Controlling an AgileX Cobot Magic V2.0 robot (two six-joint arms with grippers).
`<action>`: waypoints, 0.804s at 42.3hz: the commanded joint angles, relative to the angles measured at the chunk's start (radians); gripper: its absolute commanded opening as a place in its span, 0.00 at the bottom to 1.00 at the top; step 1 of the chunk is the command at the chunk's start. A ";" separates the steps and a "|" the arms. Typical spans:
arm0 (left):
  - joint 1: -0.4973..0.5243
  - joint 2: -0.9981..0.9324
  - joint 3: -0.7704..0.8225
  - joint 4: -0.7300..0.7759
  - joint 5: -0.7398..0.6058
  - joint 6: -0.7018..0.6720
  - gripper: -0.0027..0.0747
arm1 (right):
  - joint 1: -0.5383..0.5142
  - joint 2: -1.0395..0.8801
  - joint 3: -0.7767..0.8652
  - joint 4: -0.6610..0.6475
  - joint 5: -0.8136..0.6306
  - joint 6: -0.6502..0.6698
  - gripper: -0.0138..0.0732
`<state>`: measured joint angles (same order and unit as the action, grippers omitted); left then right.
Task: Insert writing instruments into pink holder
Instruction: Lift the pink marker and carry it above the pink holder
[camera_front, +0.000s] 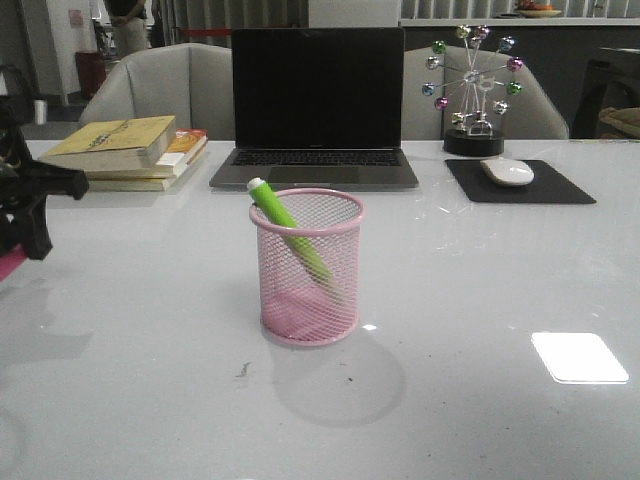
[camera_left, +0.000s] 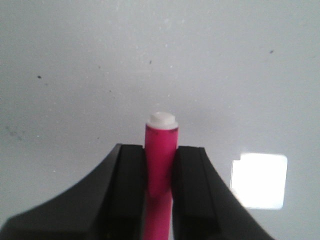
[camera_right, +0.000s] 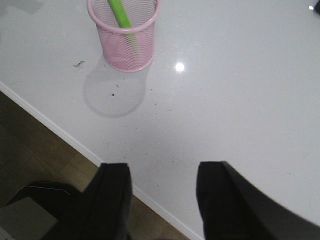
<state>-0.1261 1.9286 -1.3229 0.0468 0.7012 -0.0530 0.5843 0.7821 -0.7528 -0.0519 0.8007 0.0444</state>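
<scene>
Laptop (camera_front: 315, 110) at back w/ book stack (camera_front: 135, 152) left; mouse (camera_front: 507, 171) on mousepad (camera_front: 518, 182), ferris-wheel ornament (camera_front: 474, 88) right.

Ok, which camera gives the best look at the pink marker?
The left wrist view. There the magenta marker sits clamped between the left tool's fingers, white end showing. The front view catches only a pink sliver at the left edge, beside the dark arm. The right wrist view doesn't show it, only the holder with the green marker.
</scene>
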 joint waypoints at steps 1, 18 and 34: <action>-0.040 -0.181 0.045 -0.021 -0.144 -0.004 0.15 | 0.001 -0.008 -0.026 -0.009 -0.053 -0.008 0.65; -0.364 -0.622 0.389 -0.065 -0.858 -0.004 0.15 | 0.001 -0.008 -0.026 -0.009 -0.053 -0.008 0.65; -0.644 -0.509 0.474 -0.055 -1.336 -0.004 0.15 | 0.001 -0.008 -0.026 -0.009 -0.053 -0.008 0.65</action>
<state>-0.7374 1.4047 -0.8249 0.0000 -0.4588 -0.0530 0.5843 0.7821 -0.7528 -0.0519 0.8007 0.0444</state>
